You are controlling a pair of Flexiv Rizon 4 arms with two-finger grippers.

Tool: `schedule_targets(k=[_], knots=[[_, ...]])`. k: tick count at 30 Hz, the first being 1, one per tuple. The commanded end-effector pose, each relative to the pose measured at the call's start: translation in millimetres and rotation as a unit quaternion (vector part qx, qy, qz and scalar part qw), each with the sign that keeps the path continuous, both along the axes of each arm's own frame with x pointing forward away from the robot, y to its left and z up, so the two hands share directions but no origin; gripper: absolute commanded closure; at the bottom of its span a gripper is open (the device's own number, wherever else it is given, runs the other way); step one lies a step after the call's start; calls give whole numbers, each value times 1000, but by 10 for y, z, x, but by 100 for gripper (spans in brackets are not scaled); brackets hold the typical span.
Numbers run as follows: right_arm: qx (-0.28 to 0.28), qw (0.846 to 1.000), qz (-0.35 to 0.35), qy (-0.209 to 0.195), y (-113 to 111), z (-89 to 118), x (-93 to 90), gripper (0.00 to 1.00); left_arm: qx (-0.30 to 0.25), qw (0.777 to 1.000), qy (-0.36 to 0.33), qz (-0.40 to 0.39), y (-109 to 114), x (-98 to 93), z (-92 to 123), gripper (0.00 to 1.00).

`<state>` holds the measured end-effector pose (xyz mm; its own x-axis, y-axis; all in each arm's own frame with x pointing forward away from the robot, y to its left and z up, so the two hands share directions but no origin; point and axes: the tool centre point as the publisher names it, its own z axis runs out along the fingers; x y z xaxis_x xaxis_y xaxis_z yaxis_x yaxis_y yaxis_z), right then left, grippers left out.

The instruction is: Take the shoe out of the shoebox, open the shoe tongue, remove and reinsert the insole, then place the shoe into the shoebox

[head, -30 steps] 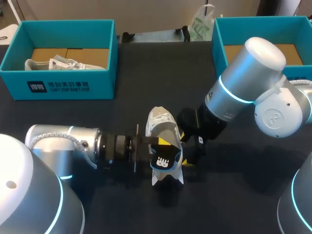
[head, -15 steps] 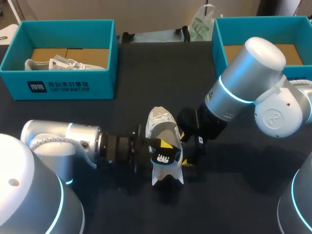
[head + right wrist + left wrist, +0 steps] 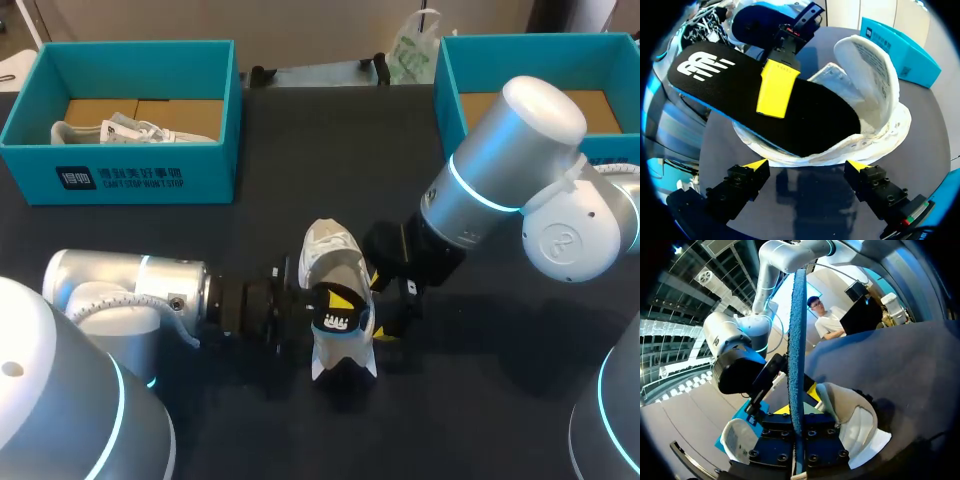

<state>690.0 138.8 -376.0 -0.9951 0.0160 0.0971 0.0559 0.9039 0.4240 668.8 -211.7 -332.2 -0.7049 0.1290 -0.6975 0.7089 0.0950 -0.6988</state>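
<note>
The black table (image 3: 250,150) holds two shoeboxes (image 3: 130,175) (image 3: 447,90), two shoes (image 3: 120,130) (image 3: 335,262), one insole (image 3: 338,318).

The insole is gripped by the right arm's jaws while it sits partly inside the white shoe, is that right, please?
Not quite: the jaws of the left gripper grip the insole, which sits partly inside the white shoe; the right wrist view shows it.

Robotics lab bench setup: left arm (image 3: 120,290) & right arm (image 3: 500,170) over black worktop (image 3: 200,240), w/ teal left shoebox (image 3: 140,175) & right shoebox (image 3: 447,85) staged.
</note>
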Motion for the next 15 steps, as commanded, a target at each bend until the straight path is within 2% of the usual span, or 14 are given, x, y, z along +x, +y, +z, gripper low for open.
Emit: schedule_targets(k=[1, 9, 15], knots=[[-1, 1000, -1, -1, 6, -7, -11, 0, 0, 1000, -3, -4, -52, 101, -85, 100], [-1, 1000, -1, -1, 6, -7, -11, 0, -2, 1000, -8, 7, -77, 234, -191, 100], [-1, 1000, -1, -1, 6, -7, -11, 0, -1, 1000, -5, 3, -72, 193, -188, 100]])
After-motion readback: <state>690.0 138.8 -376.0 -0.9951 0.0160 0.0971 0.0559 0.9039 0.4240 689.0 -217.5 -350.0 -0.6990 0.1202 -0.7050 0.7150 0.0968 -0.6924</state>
